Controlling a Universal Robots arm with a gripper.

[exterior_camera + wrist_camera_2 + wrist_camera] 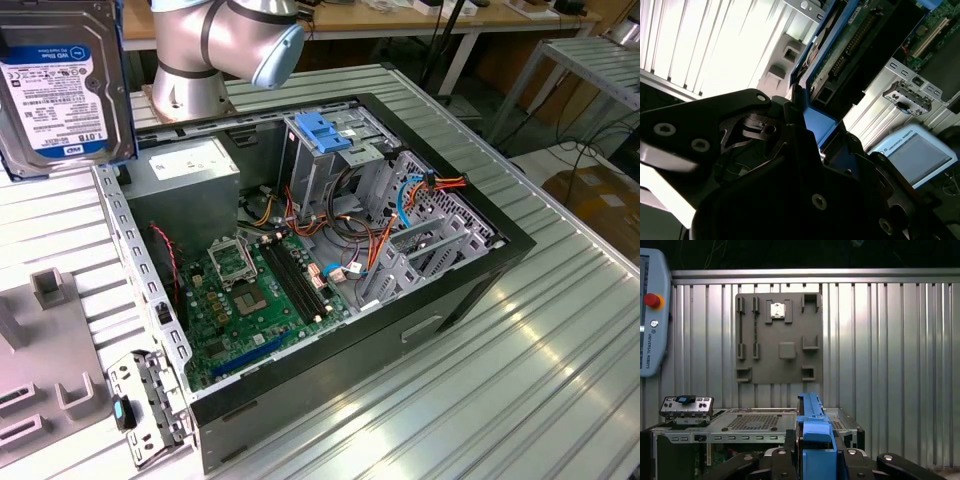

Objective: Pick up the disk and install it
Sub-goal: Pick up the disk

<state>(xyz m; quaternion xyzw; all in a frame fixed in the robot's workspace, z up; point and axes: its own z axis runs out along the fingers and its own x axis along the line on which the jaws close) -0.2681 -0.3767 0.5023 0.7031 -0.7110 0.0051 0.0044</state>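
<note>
- Now, gripper: closed on disk, blue edging clamped between its jaws.
- Exterior view: disk upright, label showing, at the exterior view's left of open computer case.
- Second wrist view: disk, circuit-board face showing.

silver arm upright on its base, blue-capped joint jutting sideways in the exterior view. in both wrist views, black gripper clamped on the disk, fingers pressed to either blue side, disk held edge-on, reaching out beyond the fingertips.
</note>
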